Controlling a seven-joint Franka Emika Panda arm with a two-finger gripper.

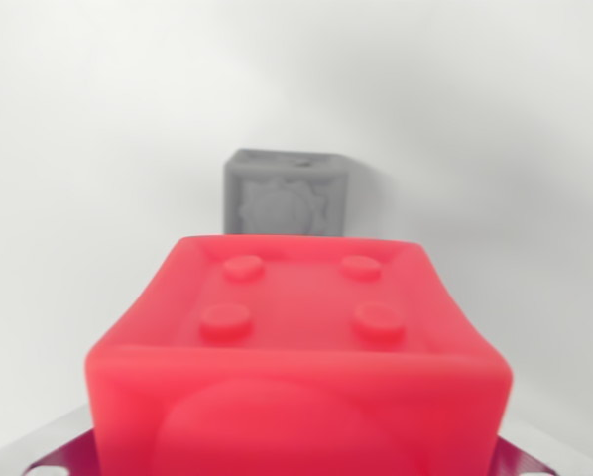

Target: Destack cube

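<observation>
You hold the red cube point(296, 357) right at your gripper, grip unseen. Gray cube point(286, 191) sits beyond; set red down.

Your gripper is almost entirely hidden from the wrist view.
You see only slivers of the metal fingers point(39, 458) at the bottom corners, left and right; whether they are closed or apart cannot be told.

Red cube point(296, 347) blocks foreground (grey cube point(287, 193) behind); both sides w/ open room.
</observation>
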